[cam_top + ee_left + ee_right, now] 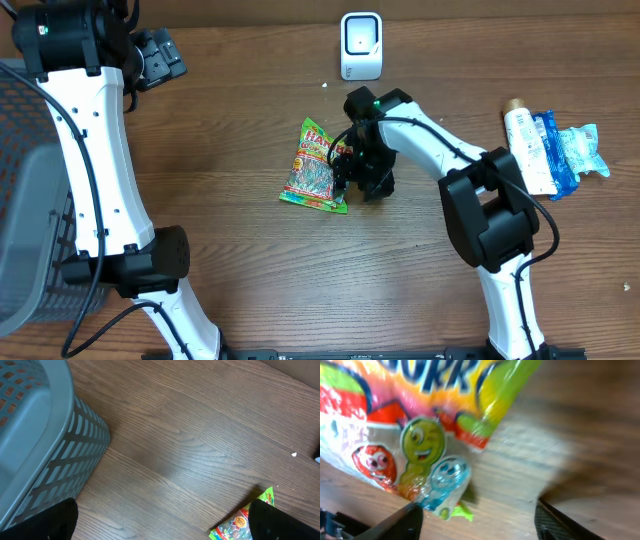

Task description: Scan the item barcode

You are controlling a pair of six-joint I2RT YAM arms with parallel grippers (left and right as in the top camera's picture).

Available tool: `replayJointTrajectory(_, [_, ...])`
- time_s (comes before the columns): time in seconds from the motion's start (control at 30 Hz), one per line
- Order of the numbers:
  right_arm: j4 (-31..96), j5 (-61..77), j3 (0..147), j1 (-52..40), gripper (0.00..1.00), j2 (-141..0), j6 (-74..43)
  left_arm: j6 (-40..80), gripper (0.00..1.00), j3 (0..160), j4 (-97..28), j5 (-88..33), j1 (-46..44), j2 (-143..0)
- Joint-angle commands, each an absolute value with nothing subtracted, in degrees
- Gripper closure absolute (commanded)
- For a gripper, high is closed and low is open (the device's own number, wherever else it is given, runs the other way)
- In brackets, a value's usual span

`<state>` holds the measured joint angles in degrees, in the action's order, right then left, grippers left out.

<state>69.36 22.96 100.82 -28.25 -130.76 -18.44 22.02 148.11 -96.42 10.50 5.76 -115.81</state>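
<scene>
One grey mesh basket stands at the table's left edge. Beside it is the left gripper, one of two. Its fingers are spread fully wide, with nothing between them and only bare wood below.

One candy bag lies flat at mid-table. One white scanner stands at the far edge, well apart from the bag.

The right gripper sits at the bag's lower right edge. Its jaws are parted and the bag's corner lies between them unclamped.

At far right lie one white bottle and one blue packet, touching.
</scene>
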Motion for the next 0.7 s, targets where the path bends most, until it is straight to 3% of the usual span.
replayJointTrajectory(0.0, [70.0, 17.6, 106.0, -26.4, 0.35, -130.8, -15.8, 21.2, 0.0, 148.4, -96.4, 10.5, 5.8, -115.0])
replayJointTrajectory(0.2, [72.7, 13.3, 119.9, -28.0, 0.37, -129.1, -18.7, 21.2, 0.0, 148.4, -96.4, 10.5, 5.8, -115.0])
replayJointTrajectory(0.4, [63.6, 10.1, 119.9, -34.2, 0.37, -129.9, -21.2, 21.2, 0.0, 148.3, -96.4, 10.5, 5.8, -115.0])
replayJointTrajectory(0.57, [59.8, -13.6, 119.9, -43.2, 0.32, -134.2, -21.2, 21.2, 0.0, 148.3, -96.4, 10.5, 5.8, -115.0])
replayJointTrajectory(0.67, [58.3, -17.8, 119.9, -46.2, 0.3, -136.8, -21.2, 21.2, 0.0, 148.4, -96.4, 10.5, 5.8, -115.0])
